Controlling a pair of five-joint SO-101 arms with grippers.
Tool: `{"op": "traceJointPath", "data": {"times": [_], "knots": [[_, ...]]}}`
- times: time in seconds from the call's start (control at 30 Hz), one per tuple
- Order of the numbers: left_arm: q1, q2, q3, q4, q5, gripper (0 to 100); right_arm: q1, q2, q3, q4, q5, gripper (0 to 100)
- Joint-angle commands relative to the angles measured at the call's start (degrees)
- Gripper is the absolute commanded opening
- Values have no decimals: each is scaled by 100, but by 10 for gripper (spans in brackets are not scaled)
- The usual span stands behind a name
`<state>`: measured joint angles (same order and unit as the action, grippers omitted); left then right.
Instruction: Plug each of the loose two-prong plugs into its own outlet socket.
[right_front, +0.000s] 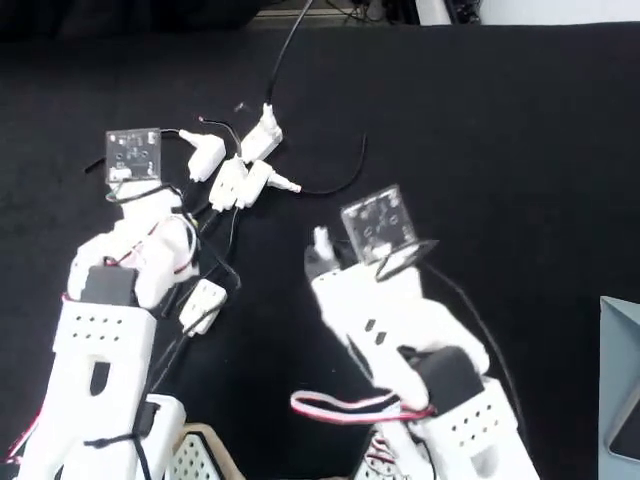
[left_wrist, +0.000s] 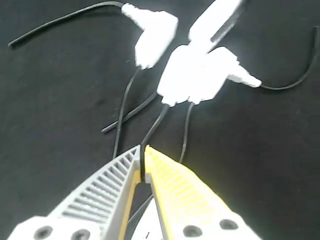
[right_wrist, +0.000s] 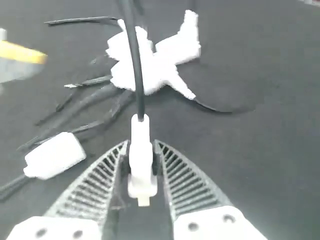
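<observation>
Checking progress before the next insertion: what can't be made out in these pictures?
- Left wrist view: which holes of the socket cluster are filled; its parts merge into one white mass.
- Right wrist view: prongs of the plug in the right gripper, of which only a tip shows.
- High view: the grey object, cut by the right edge.

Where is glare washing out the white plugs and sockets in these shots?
Left wrist view: the socket cluster glares solid white, seams lost; right wrist view: the same cluster is blown out, while the plug in the right gripper keeps its outline; high view: the cluster's parts stay distinct.
</observation>
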<state>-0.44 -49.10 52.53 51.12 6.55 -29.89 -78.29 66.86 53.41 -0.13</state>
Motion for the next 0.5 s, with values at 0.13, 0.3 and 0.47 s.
{"op": "traceJointPath", "data": {"times": [0.13,0.3,0.47], "knots": [[620,-1503,549,-211,-35,30,-642,-655,321,-273,-35,11],[1191,-2505,1209,-193,-870,151,-1029,-690,312,-237,0,11],[1552,-3385,1604,-176,-818,170,-1468,-673,330,-220,0,11]]}}
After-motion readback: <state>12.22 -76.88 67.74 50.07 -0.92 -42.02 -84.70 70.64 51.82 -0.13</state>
